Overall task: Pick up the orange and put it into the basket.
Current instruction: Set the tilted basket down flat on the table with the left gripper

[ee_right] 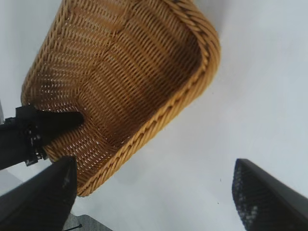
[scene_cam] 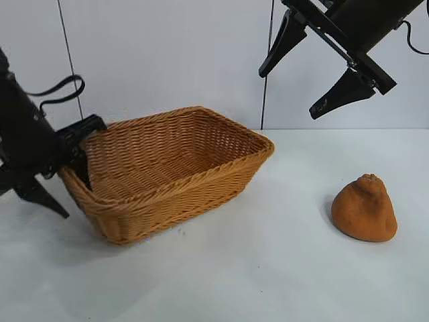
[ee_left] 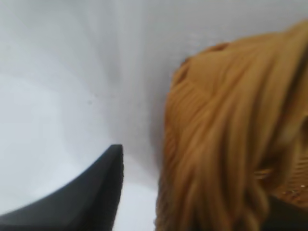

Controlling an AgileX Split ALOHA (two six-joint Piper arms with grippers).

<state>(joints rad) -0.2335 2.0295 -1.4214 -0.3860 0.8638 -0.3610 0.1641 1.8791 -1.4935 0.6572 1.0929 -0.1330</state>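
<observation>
The orange (scene_cam: 365,209), a lumpy brownish-orange fruit with a knob on top, rests on the white table at the right, untouched. The wicker basket (scene_cam: 201,171) stands left of centre and is empty. My left gripper (scene_cam: 75,194) straddles the basket's left end wall, one finger inside (ee_right: 57,120) and one outside (ee_left: 96,192), still open around that wall (ee_left: 216,144). My right gripper (scene_cam: 288,94) hangs high at the upper right, above the table between basket and orange, with its fingers (ee_right: 255,192) wide apart and nothing between them. The orange is out of both wrist views.
A white table (scene_cam: 268,268) runs under everything, with a pale wall behind it. Bare tabletop separates the basket from the orange. A dark cable (scene_cam: 64,87) loops off the left arm.
</observation>
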